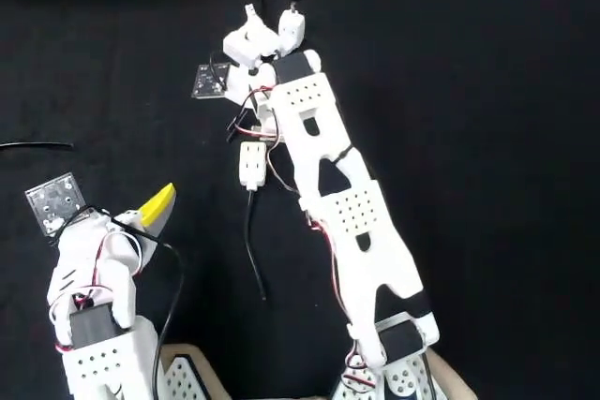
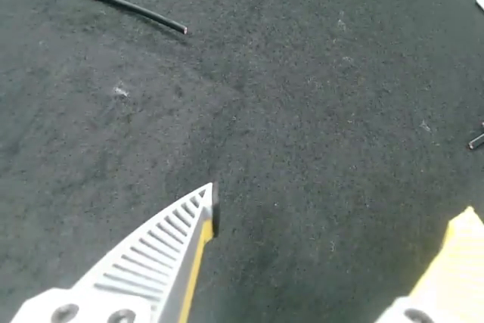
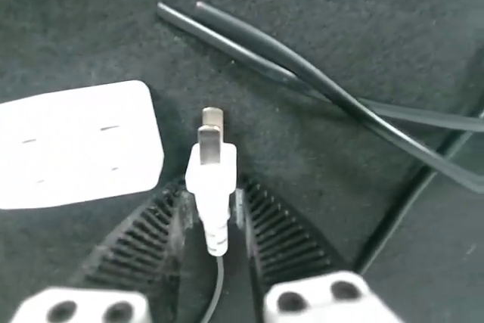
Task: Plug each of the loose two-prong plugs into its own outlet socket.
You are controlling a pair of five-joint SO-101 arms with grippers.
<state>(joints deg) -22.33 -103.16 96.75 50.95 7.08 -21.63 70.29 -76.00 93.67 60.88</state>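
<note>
High view: right arm (image 1: 328,166) outstretched, jaws gripping a plug (image 3: 212,175); left arm (image 1: 94,278) folded, jaws seemingly wide.

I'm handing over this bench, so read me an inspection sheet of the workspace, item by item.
Surface: black cloth table.
Job's things: white two-prong plug held beside white slotted outlet block, not inserted.
Clutter: none but the loose cables.
Grippers: right gripper shut on the plug; left gripper open over cloth.
Cables: black cables lying loose.
Surroundings: equipment and cables beyond the cloth's far edge.
</note>
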